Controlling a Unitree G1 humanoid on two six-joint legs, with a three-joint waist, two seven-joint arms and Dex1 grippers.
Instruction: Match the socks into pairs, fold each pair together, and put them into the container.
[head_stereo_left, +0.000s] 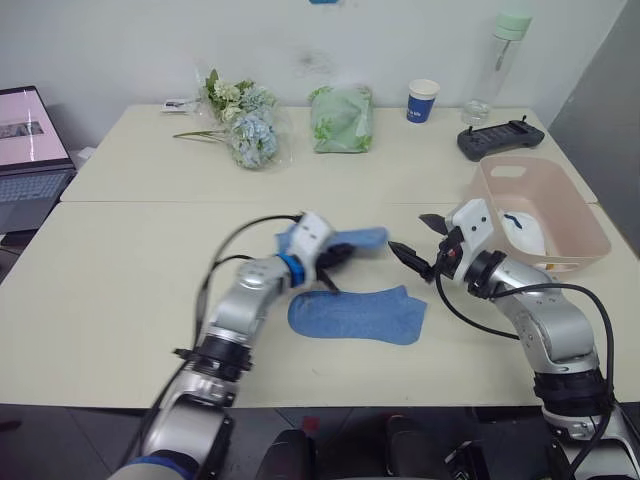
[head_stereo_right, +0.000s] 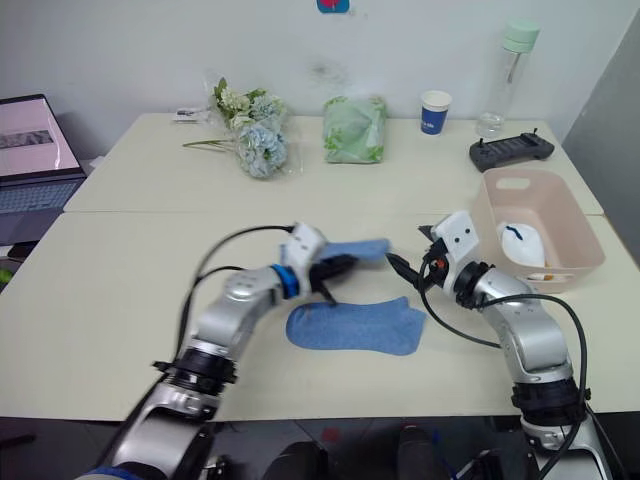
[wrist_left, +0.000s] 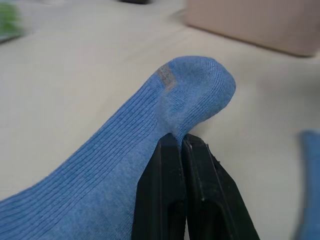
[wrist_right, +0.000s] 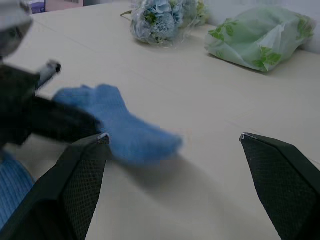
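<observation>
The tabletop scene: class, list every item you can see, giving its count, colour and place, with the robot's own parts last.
Blue socks: two; one flat on the table, one held in the left gripper.
White sock: at least one, inside the basin.
Basin: one, pale pink, table's right side.
Flowers: one bunch, pale blue and white, far side.
Green bundle: one, in clear plastic, far side.
Paper cup: one, blue and white, far side.
Bottle: one, clear with green cap, far right.
Controller: one, dark, beside the bottle.
Laptop: one, open, far left.
Left gripper: shut on a sock.
Right gripper: open, facing that sock.

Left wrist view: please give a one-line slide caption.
Left gripper shut on a light blue sock above the table.
</observation>
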